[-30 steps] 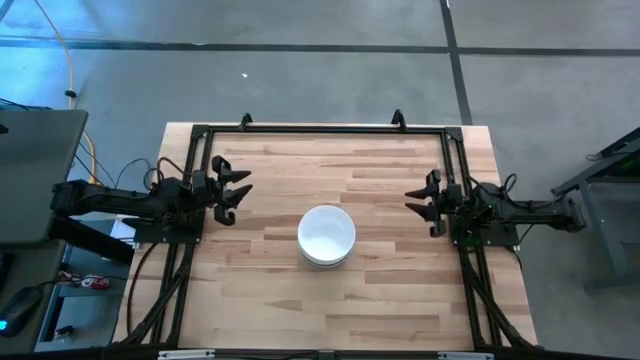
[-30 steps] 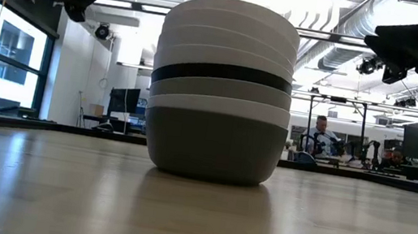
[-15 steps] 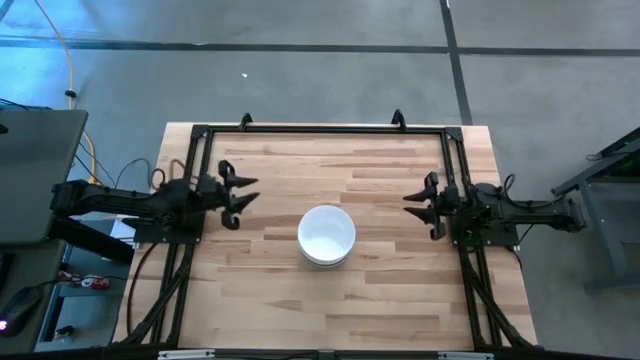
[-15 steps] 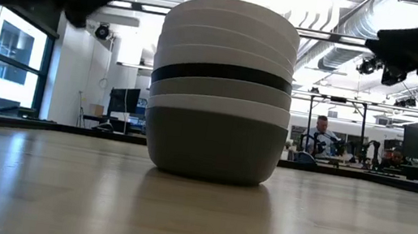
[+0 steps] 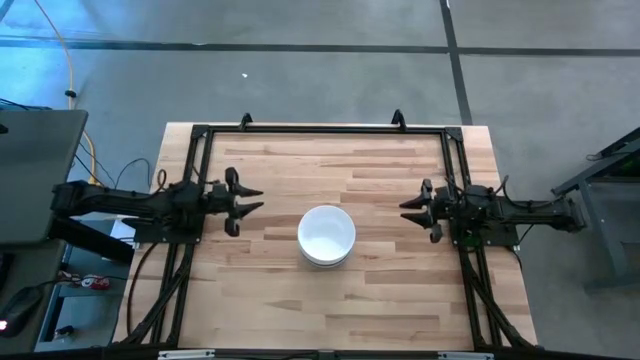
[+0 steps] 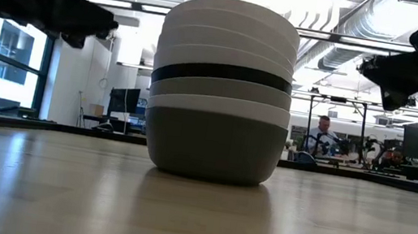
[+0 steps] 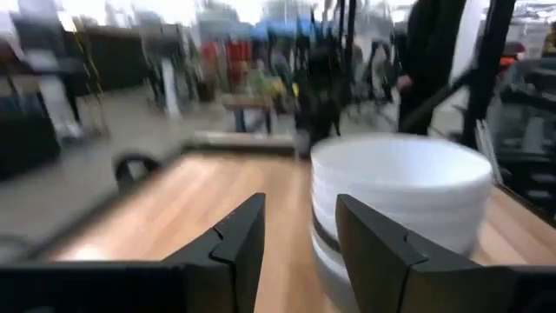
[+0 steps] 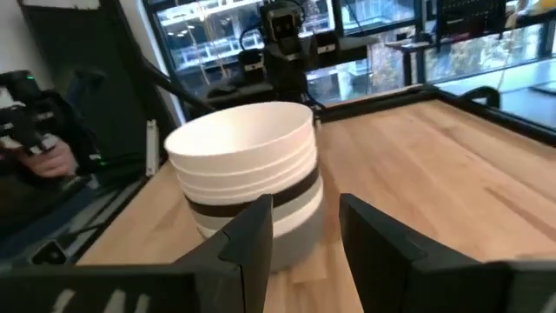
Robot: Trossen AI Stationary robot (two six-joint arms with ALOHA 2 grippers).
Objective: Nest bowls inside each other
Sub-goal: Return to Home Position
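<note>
the bowls [image 5: 326, 236] stand nested on the counter [image 5: 400, 290]; left pincer [image 5: 255, 198] and right pincer [image 5: 408, 206] hang spread, empty, either side. i'd say homing: they need only retract clear.

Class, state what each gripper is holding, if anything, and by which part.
Nothing is held. The left gripper and the right gripper are both open and empty, each apart from the stack of bowls.

Wooden table [image 5: 400, 290] on grey floor [image 5: 300, 80]; yellow cable [image 5: 65, 60] on floor; person [image 6: 321, 135] seated beyond table.
</note>
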